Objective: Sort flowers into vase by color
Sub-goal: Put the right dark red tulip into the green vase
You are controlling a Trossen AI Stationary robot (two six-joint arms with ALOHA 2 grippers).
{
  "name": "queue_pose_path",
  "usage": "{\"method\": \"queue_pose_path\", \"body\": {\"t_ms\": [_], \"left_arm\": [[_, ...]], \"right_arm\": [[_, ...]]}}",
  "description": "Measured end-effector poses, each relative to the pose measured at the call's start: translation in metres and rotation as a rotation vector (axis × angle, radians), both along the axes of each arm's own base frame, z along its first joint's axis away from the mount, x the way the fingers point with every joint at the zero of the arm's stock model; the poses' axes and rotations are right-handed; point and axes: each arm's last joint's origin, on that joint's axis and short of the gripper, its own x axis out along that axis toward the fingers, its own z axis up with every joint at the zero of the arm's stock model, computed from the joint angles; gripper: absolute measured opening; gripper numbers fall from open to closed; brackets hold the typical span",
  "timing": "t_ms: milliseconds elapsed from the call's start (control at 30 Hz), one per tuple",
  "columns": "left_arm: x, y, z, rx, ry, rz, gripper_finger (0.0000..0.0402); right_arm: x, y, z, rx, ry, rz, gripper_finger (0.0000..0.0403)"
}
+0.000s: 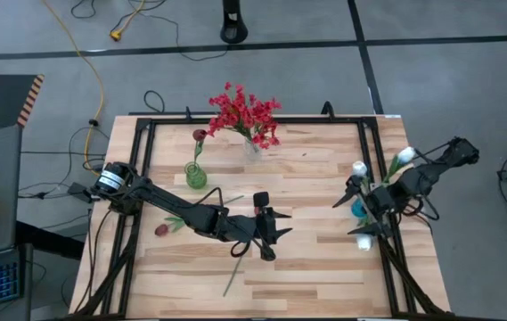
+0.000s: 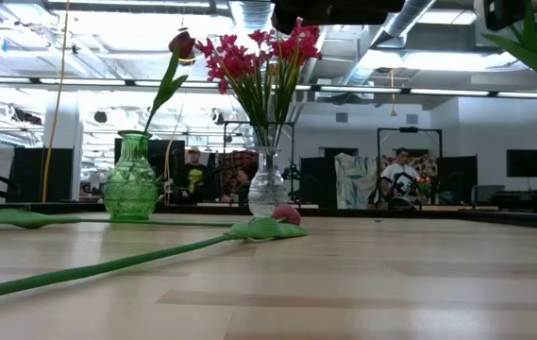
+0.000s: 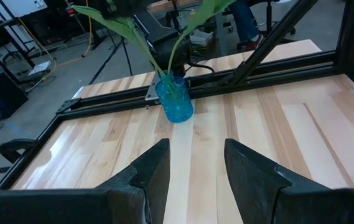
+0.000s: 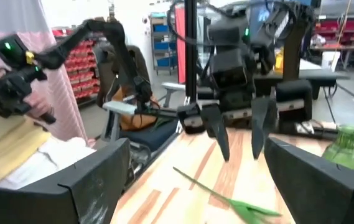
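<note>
Currently the left hand [image 1: 271, 234] is being held open and empty over mid-bench. A maroon tulip [image 1: 161, 229] is lying on the bench [image 1: 324, 267] behind it, beside that arm, stem crossing under the forearm. The right hand [image 1: 366, 209], open, is waiting by the blue vase [image 1: 357, 209].

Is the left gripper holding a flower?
No. The left gripper is open with only bare table showing between its fingers, and the blue vase stands farther off.
</note>
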Motion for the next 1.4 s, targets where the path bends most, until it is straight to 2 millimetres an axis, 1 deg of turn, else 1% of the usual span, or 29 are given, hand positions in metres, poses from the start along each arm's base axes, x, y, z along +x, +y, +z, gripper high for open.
{"method": "queue_pose_path", "body": {"t_ms": [167, 667, 867, 967, 1100, 1167, 1267, 1400], "left_arm": [[0.000, 0.000, 0.000, -0.003, -0.001, 0.001, 0.0141], [0.000, 0.000, 0.000, -0.016, -0.003, 0.005, 0.0141], [0.000, 0.000, 0.000, -0.009, -0.002, 0.003, 0.0141], [-0.004, -0.001, 0.005, 0.004, 0.005, -0.004, 0.0141], [-0.019, -0.006, 0.025, -0.020, 0.009, -0.007, 0.0141], [-0.030, -0.007, 0.032, -0.034, 0.049, 0.008, 0.0141], [-0.048, -0.008, 0.038, -0.081, 0.132, 0.060, 0.0141], [-0.073, -0.001, 0.038, -0.212, 0.266, 0.175, 0.0141]], "right_arm": [[0.000, 0.000, 0.000, 0.011, -0.004, 0.000, 0.0398], [-0.003, -0.002, 0.022, 0.114, -0.203, -0.002, 0.0398], [-0.006, -0.004, 0.026, 0.137, -0.242, 0.002, 0.0398], [-0.008, -0.004, 0.027, 0.141, -0.252, 0.014, 0.0398], [-0.009, -0.005, 0.026, 0.133, -0.242, 0.024, 0.0398], [-0.009, -0.004, 0.024, 0.127, -0.232, 0.023, 0.0398], [-0.008, -0.004, 0.023, 0.120, -0.221, 0.024, 0.0398], [-0.008, -0.004, 0.023, 0.118, -0.216, 0.023, 0.0398]]}}
